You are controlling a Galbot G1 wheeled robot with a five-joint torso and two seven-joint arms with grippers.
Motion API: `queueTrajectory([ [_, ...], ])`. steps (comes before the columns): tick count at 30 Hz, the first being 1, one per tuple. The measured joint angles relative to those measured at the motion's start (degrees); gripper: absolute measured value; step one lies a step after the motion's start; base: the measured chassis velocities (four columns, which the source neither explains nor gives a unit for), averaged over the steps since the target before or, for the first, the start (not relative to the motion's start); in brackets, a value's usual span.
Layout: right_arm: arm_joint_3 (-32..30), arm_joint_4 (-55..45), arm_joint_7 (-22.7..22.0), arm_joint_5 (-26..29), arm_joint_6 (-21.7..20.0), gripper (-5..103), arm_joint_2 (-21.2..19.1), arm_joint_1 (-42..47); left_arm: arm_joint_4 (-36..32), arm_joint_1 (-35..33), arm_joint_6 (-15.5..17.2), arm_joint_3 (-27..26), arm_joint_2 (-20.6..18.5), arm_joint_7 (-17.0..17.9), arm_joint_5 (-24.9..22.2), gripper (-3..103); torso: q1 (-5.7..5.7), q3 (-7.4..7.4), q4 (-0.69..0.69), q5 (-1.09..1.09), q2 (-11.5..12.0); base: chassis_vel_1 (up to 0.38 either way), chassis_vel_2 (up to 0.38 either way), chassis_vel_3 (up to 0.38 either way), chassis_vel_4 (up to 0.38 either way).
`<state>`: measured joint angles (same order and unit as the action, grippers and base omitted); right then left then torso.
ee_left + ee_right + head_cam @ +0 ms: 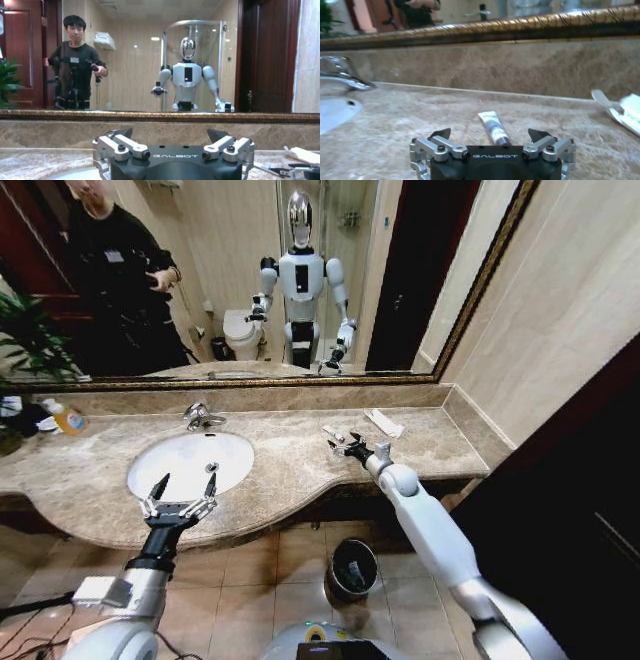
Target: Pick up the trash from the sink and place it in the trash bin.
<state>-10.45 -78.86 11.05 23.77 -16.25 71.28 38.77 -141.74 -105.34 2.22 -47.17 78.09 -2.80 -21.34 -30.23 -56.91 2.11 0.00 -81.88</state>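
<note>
Nearest the head camera, my left gripper [185,485] hangs at the front edge of the countertop [290,470], over the front rim of the sink [190,463]; its fingers are spread wide with nothing between them; the left wrist view confirms both fingertips [125,133] well apart. My right gripper [352,448] reaches over the right half of the countertop, between the basin and the right end; its fingers are likewise spread, holding nothing. One piece of trash, a small white tube [493,127] with dark markings, lies flat on the marble just beyond my right fingertips [440,133], its length pointing toward the back wall; in the head view it shows as a pale sliver [334,434] touching none of my fingers. A flat white packet [384,422] rests nearer the back right corner of the countertop, apart from the tube; its edge appears in the right wrist view [620,108]. A chrome faucet [201,416] stands at the sink's back rim. The trash bin [352,568], black with a shiny rim, sits on the tiled floor below the countertop's front edge, under my right arm.
</note>
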Motion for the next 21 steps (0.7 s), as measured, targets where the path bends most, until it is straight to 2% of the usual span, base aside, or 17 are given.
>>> queueTrajectory([
  [4,0.13,1.71,-0.69,-0.03,0.03,102,0.58,-0.91,0.00,0.00,0.00,0.00,0.00,0.00,0.00,100,0.00,0.00,0.00,0.00,0.00,0.000,0.000,0.000,0.000],
  [7,0.68,2.00,-1.55,0.12,-0.26,98,0.87,-1.41,0.00,0.00,0.00,0.00,0.00,0.00,0.00,100,0.01,0.00,0.00,0.00,0.00,0.000,0.000,0.000,0.000],
  [8,0.90,2.00,-1.70,0.16,-0.53,90,0.93,-1.55,0.00,0.00,0.00,0.00,0.00,0.00,0.00,100,0.01,0.01,0.00,0.00,0.00,0.000,0.000,0.000,0.000],
  [10,1.02,1.97,-1.79,0.20,-0.72,90,0.98,-1.62,0.00,0.00,0.00,0.00,0.00,0.00,0.00,100,0.01,0.01,0.00,0.00,0.00,0.000,0.000,0.000,0.000],
  [12,1.35,1.96,-1.98,0.28,-1.12,79,1.03,-1.86,0.00,0.00,0.00,0.00,0.00,0.00,0.00,100,0.01,0.01,0.00,0.00,0.00,0.000,0.000,0.000,0.000],
  [13,1.35,1.96,-1.98,0.28,-1.12,79,1.03,-1.86,0.00,0.00,0.00,0.00,0.00,0.00,0.00,100,0.01,0.01,0.00,0.00,0.00,0.000,0.000,0.000,0.000],
  [16,1.97,1.97,-2.22,0.74,-1.79,63,0.73,-1.98,0.00,0.00,0.00,0.00,0.00,0.00,0.00,100,0.01,0.01,0.00,0.00,0.00,0.000,0.000,0.000,0.000],
  [17,1.97,1.97,-2.22,0.74,-1.79,63,0.73,-1.98,0.00,0.00,0.00,0.00,0.00,0.00,0.00,100,0.01,0.01,0.00,0.00,0.00,0.000,0.000,0.000,0.000],
  [18,2.11,1.97,-2.23,0.83,-2.03,58,0.54,-1.98,0.00,0.00,0.00,0.00,0.00,0.00,0.00,100,0.01,0.01,0.00,0.00,0.00,0.000,0.000,0.000,0.000],
  [19,2.21,1.97,-2.23,0.87,-2.22,58,0.36,-1.98,0.00,0.00,0.00,0.00,0.00,0.00,0.00,100,0.01,0.01,0.00,0.00,0.00,0.000,0.000,0.000,0.000],
  [20,2.34,1.97,-2.23,0.86,-2.33,52,0.19,-1.96,0.00,0.00,-0.01,0.00,0.00,0.00,0.00,100,0.01,0.01,0.00,0.00,0.00,0.000,0.000,0.000,0.000],
  [21,2.34,1.97,-2.23,0.86,-2.33,52,0.19,-1.96,0.00,0.00,-0.01,0.00,0.00,0.00,0.00,100,0.01,0.01,0.00,0.00,0.00,0.000,0.000,0.000,0.000],
])
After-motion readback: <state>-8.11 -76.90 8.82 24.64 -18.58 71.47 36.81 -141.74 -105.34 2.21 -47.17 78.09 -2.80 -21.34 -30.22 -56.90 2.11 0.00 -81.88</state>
